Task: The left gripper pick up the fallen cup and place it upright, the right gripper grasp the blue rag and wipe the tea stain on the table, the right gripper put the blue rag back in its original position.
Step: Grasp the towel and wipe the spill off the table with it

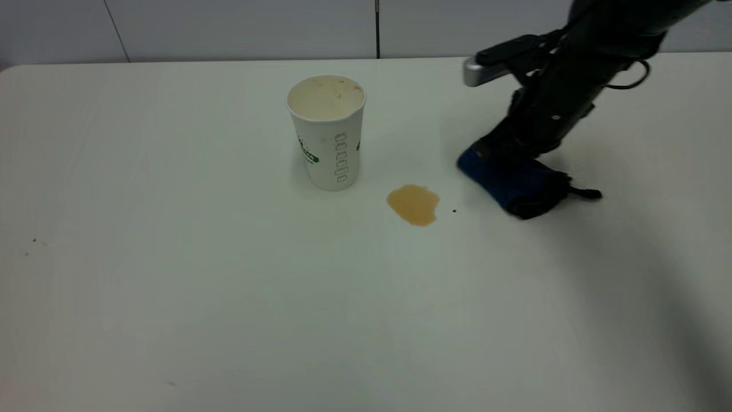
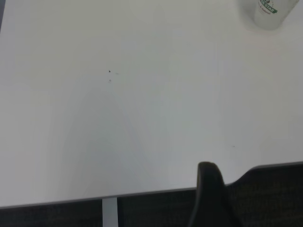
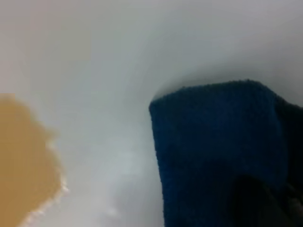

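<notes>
The white paper cup [image 1: 327, 134] with a green band stands upright at the back middle of the table [image 1: 171, 257]; its tea-stained inside shows. The cup's base also shows in the left wrist view [image 2: 271, 12]. The light-brown tea stain [image 1: 413, 204] lies just right of the cup, and it shows in the right wrist view [image 3: 23, 161]. My right gripper [image 1: 506, 153] is down on the bunched blue rag [image 1: 514, 183] and shut on it, right of the stain. The rag fills the lower right of the right wrist view [image 3: 218, 146]. My left gripper [image 2: 210, 194] hangs back at the table's edge, out of the exterior view.
A tiny dark speck [image 1: 454, 210] lies between the stain and the rag. The right arm's silver bar [image 1: 480, 71] sticks out towards the cup. A black strap end [image 1: 586, 193] trails from the rag. The wall stands behind the table.
</notes>
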